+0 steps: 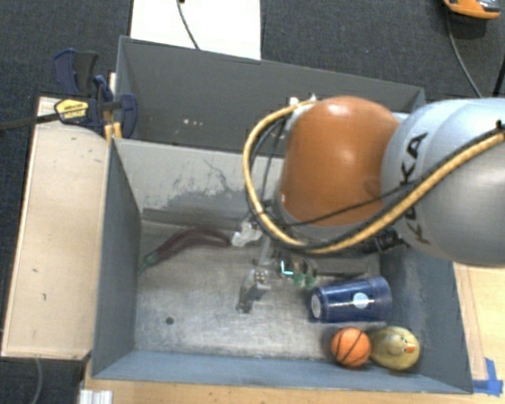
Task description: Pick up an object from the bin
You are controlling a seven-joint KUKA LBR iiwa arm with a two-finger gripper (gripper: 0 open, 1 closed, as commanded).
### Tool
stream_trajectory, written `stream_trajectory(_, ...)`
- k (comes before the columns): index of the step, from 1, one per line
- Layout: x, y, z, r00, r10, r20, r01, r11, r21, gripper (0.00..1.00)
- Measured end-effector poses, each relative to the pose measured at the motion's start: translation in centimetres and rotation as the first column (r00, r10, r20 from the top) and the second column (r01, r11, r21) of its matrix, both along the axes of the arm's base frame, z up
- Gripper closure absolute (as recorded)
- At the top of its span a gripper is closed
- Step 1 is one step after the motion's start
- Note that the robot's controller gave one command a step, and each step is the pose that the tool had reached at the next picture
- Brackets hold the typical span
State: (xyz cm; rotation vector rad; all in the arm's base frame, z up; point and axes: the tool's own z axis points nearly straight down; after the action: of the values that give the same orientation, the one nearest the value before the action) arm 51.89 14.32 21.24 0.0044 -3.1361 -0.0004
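Blue can [351, 300] just beside jaws, seemingly apart

From my remote feed I see dark, speckled carpet [40, 0] on the floor under flat, even light, with thin black cables [187, 19] trailing in from the top, and an orange-and-black object [472, 4] at the top edge, cut off.

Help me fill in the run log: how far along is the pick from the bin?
Done: the gripper is low inside the bin, just left of the blue can. In hand: nothing looks lifted; the can, the orange ball and the yellowish ball lie on its floor, a dark curved strip at the left. Left: grasping one thing and raising it out.
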Motion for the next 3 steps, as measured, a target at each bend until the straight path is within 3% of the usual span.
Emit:
stream_trajectory(1, 0.2, -0.1, 0.4, 1.0, -0.004, 0.008, 0.004, 1.0, 0.001, 0.0)
stream_trajectory(2, 4.2, 1.0, -0.3, 1.0, 0.009, 0.01, -0.009, 1.0, 0.001, 0.0)
stream_trajectory(3, 7.0, 2.9, -3.1, 1.0, 0.01, 0.014, -0.01, 1.0, 0.002, 0.0)
